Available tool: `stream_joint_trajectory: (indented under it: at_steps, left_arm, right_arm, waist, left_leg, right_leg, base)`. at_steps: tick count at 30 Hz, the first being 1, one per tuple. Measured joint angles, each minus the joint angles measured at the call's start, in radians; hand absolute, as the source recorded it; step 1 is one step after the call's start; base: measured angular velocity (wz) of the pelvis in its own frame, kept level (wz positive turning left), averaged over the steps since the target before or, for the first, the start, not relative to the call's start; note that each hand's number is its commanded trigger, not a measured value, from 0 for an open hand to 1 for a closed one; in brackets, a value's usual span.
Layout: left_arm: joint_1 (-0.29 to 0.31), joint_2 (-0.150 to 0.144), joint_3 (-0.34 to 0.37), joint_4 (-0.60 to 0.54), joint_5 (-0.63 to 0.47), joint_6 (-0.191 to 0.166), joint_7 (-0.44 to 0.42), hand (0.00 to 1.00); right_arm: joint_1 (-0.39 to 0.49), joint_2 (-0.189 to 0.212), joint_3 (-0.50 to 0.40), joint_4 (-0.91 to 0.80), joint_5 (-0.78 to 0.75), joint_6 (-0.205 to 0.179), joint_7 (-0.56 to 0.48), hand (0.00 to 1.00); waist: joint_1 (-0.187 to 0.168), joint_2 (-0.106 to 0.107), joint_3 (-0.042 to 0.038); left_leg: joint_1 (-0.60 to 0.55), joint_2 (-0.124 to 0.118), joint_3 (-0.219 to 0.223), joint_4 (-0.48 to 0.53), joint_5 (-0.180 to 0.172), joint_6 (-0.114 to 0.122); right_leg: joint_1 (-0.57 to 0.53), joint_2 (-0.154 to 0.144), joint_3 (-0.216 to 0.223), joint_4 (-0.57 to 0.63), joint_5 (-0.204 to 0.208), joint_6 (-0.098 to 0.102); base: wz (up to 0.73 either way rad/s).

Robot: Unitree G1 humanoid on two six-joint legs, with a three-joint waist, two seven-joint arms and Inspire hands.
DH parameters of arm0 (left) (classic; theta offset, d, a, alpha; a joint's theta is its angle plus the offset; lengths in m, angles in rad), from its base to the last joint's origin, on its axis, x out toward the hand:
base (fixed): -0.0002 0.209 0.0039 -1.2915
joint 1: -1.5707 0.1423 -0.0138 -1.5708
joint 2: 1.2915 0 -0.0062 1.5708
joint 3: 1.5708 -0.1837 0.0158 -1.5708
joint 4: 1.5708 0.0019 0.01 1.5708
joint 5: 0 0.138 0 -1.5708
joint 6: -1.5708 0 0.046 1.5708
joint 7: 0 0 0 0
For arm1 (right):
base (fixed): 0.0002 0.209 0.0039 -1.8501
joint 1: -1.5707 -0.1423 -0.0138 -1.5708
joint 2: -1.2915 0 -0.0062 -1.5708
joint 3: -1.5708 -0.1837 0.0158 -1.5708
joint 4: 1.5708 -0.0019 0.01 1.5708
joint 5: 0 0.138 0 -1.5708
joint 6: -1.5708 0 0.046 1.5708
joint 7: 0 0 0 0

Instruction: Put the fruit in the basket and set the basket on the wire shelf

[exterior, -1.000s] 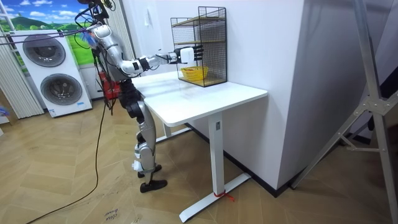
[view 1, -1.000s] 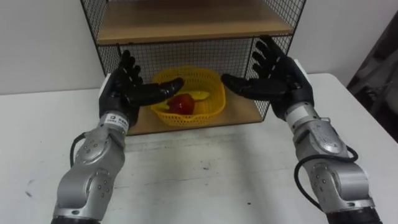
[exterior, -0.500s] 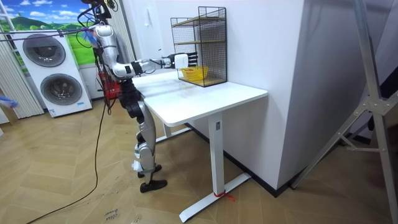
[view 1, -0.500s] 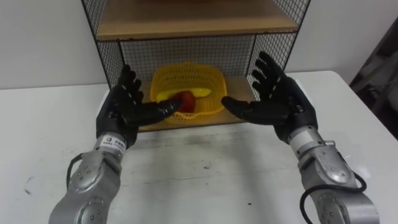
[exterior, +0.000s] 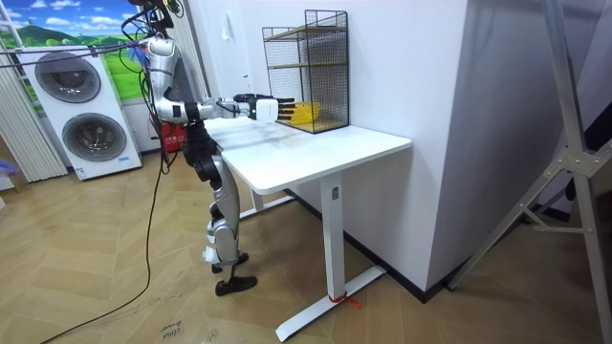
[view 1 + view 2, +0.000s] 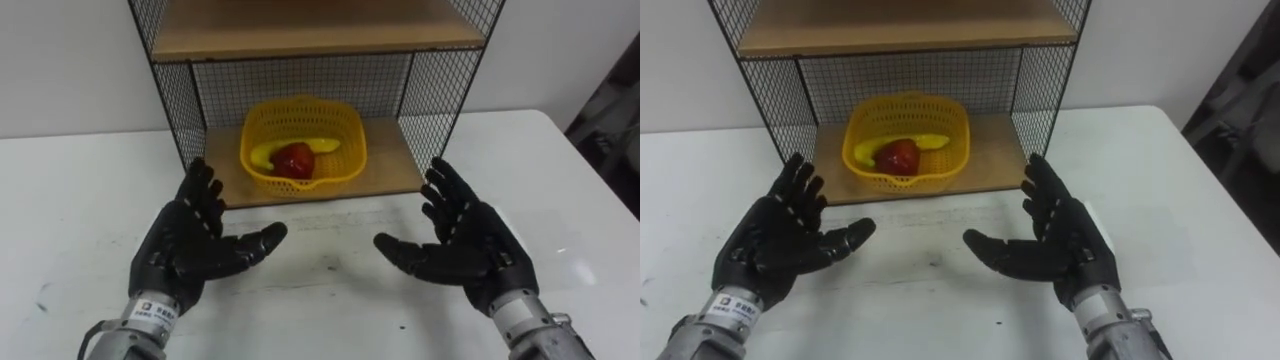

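Left robot hand (image 6: 190,250) and right robot hand (image 6: 465,250), both open, with fingers spread, palms turned toward each other and nothing held. One second earlier the two had flanked the basket (image 6: 345,172) closely, thumbs reaching in toward its rim; half a second earlier they had drawn partly clear of it. At this moment they hung over the bare table (image 6: 330,290), well in front of the basket and apart from it, one to each side of its centre line. The basket had not moved in that time. It sat upright on the lower board (image 6: 395,165) of the wire shelf (image 6: 440,90), with a red apple (image 6: 295,160) and a banana (image 6: 265,153) inside it, the banana lying behind and to the left of the apple. In the room view the robot stood at the table's long side with both arms pulled back short of the shelf. Judged from this layout, the release had been completed cleanly: fruit in basket, basket on shelf, and no step of the task apparently left.
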Motion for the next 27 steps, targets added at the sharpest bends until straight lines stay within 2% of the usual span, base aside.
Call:
stream_joint_trajectory:
  at_steps: [4,8,12,14,15,17,19,20,21,22,23,25,27]
  left_arm:
    - [0.000,0.024,0.020,0.000,0.004,-0.015,-0.030,0.00]
    - [0.004,0.040,0.039,-0.020,0.003,-0.044,-0.031,0.00]
    - [0.011,0.050,0.088,-0.072,0.000,-0.079,-0.019,0.00]
    - [0.011,0.058,0.128,-0.106,0.001,-0.080,-0.015,0.00]
    - [0.011,0.071,0.162,-0.136,0.002,-0.088,-0.012,0.00]
    - [0.011,0.094,0.243,-0.200,0.001,-0.100,-0.003,0.00]
    - [0.008,0.137,0.392,-0.276,-0.015,-0.138,0.024,0.00]
    - [0.005,0.147,0.430,-0.291,-0.038,-0.148,0.038,0.00]
    - [0.000,0.168,0.496,-0.313,-0.085,-0.174,0.070,0.00]
    - [-0.006,0.192,0.564,-0.328,-0.113,-0.198,0.105,0.00]
    - [-0.006,0.204,0.603,-0.335,-0.126,-0.203,0.117,0.00]
    - [0.001,0.246,0.756,-0.342,-0.186,-0.246,0.184,0.00]
    - [0.001,0.252,0.845,-0.342,-0.219,-0.269,0.236,0.00]
  right_arm:
    - [0.000,-0.022,-0.038,-0.002,0.006,-0.013,0.014,0.00]
    - [0.002,-0.038,-0.081,-0.008,0.008,-0.049,0.006,0.00]
    - [0.018,-0.047,-0.119,-0.064,0.009,-0.082,-0.047,0.00]
    - [0.019,-0.047,-0.154,-0.099,-0.020,-0.094,-0.073,0.00]
    - [0.022,-0.050,-0.193,-0.123,-0.024,-0.111,-0.096,0.00]
    - [0.021,-0.070,-0.267,-0.168,-0.027,-0.123,-0.145,0.00]
    - [0.020,-0.111,-0.373,-0.219,-0.074,-0.156,-0.240,0.00]
    - [0.018,-0.119,-0.400,-0.232,-0.082,-0.164,-0.269,0.00]
    - [0.009,-0.136,-0.448,-0.242,-0.082,-0.188,-0.321,0.00]
    - [0.001,-0.154,-0.511,-0.245,-0.084,-0.206,-0.368,0.00]
    - [0.001,-0.162,-0.545,-0.246,-0.087,-0.214,-0.390,0.00]
    - [0.003,-0.182,-0.677,-0.251,-0.101,-0.253,-0.510,0.00]
    - [0.007,-0.187,-0.762,-0.251,-0.112,-0.275,-0.599,0.00]
  waist:
    - [-0.001,0.004,0.0031]
    - [0.004,0.009,0.0061]
    - [0.011,0.018,0.0093]
    - [0.011,0.018,0.0090]
    - [0.012,0.018,0.0085]
    - [0.020,0.019,0.0075]
    - [0.028,0.021,0.0080]
    - [0.028,0.021,0.0078]
    - [0.024,0.022,0.0071]
    - [0.025,0.024,0.0032]
    - [0.025,0.026,0.0011]
    - [0.029,0.031,-0.0012]
    - [0.028,0.032,-0.0060]
  left_leg:
    - [-0.002,0.000,-0.001,0.000,0.000,0.000]
    - [-0.004,0.000,-0.002,0.000,0.000,0.000]
    - [-0.004,0.000,-0.003,-0.001,0.000,0.000]
    - [-0.010,0.000,-0.008,0.001,0.000,0.000]
    - [-0.014,-0.001,-0.010,0.002,0.000,-0.001]
    - [-0.019,-0.001,-0.014,0.007,0.000,-0.001]
    - [-0.025,-0.002,-0.021,0.004,0.001,-0.001]
    - [-0.026,-0.003,-0.024,0.004,0.001,-0.001]
    - [-0.025,-0.003,-0.025,0.004,0.001,-0.002]
    - [-0.028,-0.004,-0.029,0.007,0.001,-0.002]
    - [-0.031,-0.004,-0.032,0.009,0.001,-0.001]
    - [-0.039,-0.005,-0.041,0.017,0.000,-0.003]
    - [-0.043,-0.009,-0.052,0.019,-0.001,-0.003]
  right_leg:
    - [0.000,0.001,-0.001,-0.001,0.000,0.000]
    - [0.000,0.001,-0.003,-0.002,0.000,0.000]
    - [0.000,0.000,-0.008,-0.003,0.000,0.000]
    - [0.001,0.000,-0.009,-0.002,0.000,0.000]
    - [0.001,0.000,-0.011,-0.001,0.000,0.000]
    - [0.000,0.000,-0.014,0.000,0.000,-0.001]
    - [0.000,-0.001,-0.022,-0.001,0.000,-0.001]
    - [0.000,-0.001,-0.024,-0.002,0.000,-0.001]
    - [-0.001,-0.001,-0.023,-0.002,0.000,-0.001]
    - [0.001,-0.002,-0.029,-0.002,-0.001,0.000]
    - [0.001,-0.004,-0.034,-0.002,-0.003,-0.001]
    - [0.000,-0.008,-0.042,-0.001,-0.007,-0.001]
    - [-0.004,-0.013,-0.052,0.001,-0.017,0.000]
  base:
    - [0.00]
    - [0.00]
    - [0.00]
    - [0.06]
    - [0.08]
    - [0.06]
    - [0.07]
    - [0.09]
    - [0.09]
    - [0.10]
    - [0.16]
    - [0.15]
    - [0.15]
